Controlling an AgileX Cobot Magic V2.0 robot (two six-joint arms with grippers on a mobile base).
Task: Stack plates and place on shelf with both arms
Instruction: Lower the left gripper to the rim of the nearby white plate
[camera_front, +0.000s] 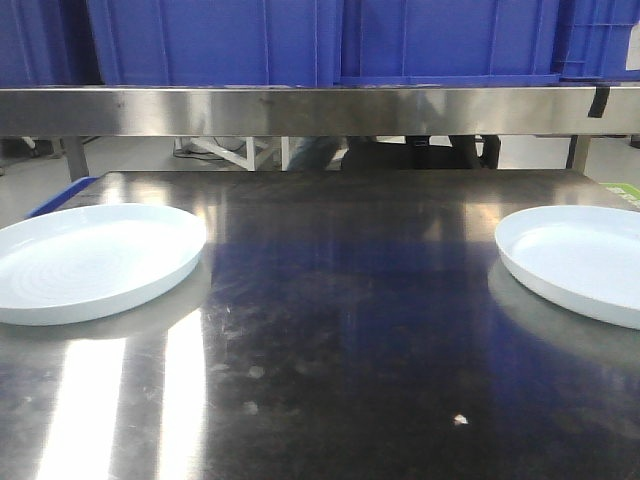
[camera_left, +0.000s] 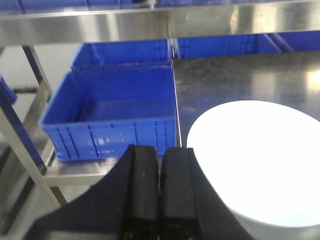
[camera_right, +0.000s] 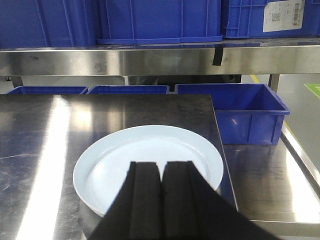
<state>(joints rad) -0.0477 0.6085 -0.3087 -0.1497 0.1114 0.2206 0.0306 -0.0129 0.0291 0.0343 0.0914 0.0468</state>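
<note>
Jaws of left gripper (camera_left: 160, 150) and right gripper (camera_right: 161, 167) sit closed, empty. Left plate (camera_left: 255, 165) lies right of the left jaws, right plate (camera_right: 150, 150) just ahead of the right jaws. Stacking and the shelf (camera_front: 320, 110) both remain.

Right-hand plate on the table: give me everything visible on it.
The right plate is large, round, glossy white and shallow, with a low upturned rim. The material cannot be told beyond a smooth, shiny finish. It is empty and lies flat, right side up, on the steel tabletop, close to the table's right edge and well apart from the left plate. In the wrist view the right gripper, fingers together, hides its near rim.
</note>
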